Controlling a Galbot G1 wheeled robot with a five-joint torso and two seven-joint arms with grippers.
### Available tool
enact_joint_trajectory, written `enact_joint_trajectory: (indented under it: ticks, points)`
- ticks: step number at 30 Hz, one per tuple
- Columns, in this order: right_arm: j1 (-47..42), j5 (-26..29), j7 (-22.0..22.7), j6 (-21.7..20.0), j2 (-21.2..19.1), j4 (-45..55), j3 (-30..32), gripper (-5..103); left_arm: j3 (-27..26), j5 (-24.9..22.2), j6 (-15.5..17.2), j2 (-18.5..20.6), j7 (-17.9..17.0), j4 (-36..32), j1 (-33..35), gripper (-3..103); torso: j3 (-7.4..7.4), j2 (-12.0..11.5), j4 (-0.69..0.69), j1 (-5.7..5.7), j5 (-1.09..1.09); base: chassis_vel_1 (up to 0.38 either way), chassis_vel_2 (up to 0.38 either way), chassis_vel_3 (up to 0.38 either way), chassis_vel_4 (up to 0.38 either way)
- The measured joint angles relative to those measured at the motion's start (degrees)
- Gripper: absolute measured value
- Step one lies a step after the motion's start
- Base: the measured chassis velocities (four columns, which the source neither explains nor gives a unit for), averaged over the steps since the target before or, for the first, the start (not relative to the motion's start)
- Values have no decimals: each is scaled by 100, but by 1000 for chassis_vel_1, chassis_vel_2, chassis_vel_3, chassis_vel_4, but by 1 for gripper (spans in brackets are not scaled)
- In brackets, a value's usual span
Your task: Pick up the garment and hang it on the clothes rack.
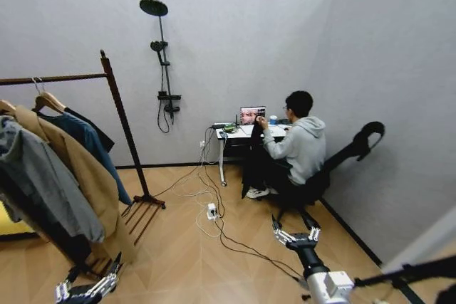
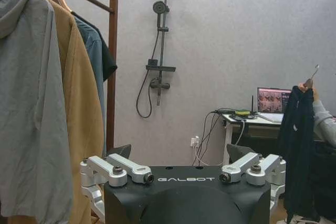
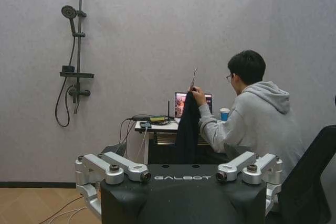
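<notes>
Both grippers, the left gripper (image 2: 185, 174) and the right gripper (image 3: 179, 171), have shiny silver fingers, round dark screws and a black body marked "GALBOT" in white.

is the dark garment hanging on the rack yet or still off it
Off it. The garment hangs from a seated person's raised hand by the desk, far from the clothes rack.

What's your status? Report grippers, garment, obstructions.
Left gripper and right gripper open, low, empty. Dark garment held up by seated person's hand at desk. Floor cables between.
</notes>
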Motion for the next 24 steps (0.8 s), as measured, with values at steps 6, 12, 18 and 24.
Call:
enact_joint_trajectory:
  ticks: [6, 12, 18, 24]
  points:
    - [8, 0, -5, 6, 4, -2, -16, 100, 0, 0, 0, 0, 0, 0, 0, 100, 0, 0, 0, 0, 0, 189, -207, -207, 184]
    - [-18, -2, -7, 32, 4, -5, -36, 100, 0, 0, 0, 0, 0, 0, 0, 100, 1, -1, 0, 1, 0, 189, -171, -170, 186]
    - [-27, -16, -9, 42, 0, -10, -63, 100, 0, 0, 0, 0, 0, 0, 0, 100, 1, -1, -1, 1, 1, 194, -171, -179, 197]
    - [-16, -54, -8, 42, -1, -15, -131, 100, 0, 0, 0, 0, 2, 0, 0, 100, 0, -1, 0, 0, 3, 211, -172, -171, 213]
